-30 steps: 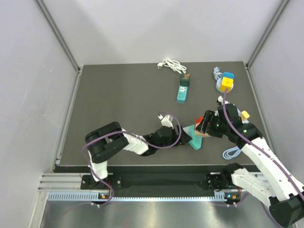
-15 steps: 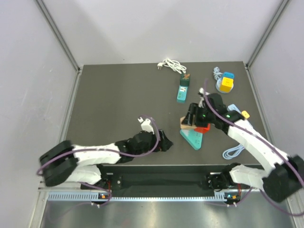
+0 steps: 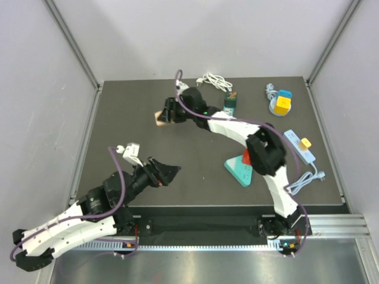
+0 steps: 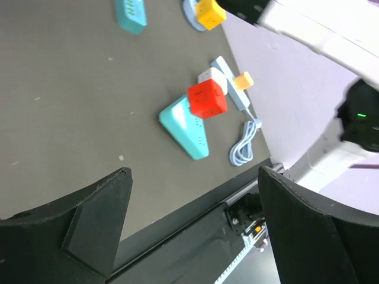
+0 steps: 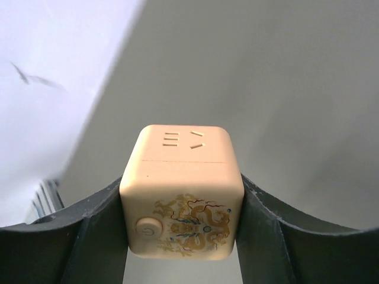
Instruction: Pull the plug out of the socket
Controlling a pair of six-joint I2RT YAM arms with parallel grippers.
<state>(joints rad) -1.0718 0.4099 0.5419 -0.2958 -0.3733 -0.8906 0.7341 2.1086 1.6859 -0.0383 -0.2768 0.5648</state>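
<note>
A dark grey tabletop [image 3: 118,130] between pale walls is recorded. The beige plastic cube plug [image 5: 182,189], printed with a gold dragon, is clamped in the right gripper [image 3: 161,116] over the far side, well apart from the teal wedge-shaped socket strip [image 3: 238,173]. Removal is judged done; a gentle set-down is called for. The left gripper [image 3: 170,171] is spread wide and empty.

Place: a robot test lab.
Walls: plain white panels [image 3: 35,118] box in the dark worktop [image 3: 136,124].
Robots: left arm [image 3: 95,201] and right arm [image 3: 228,125], bolted to a metal rail [image 3: 201,244].
</note>
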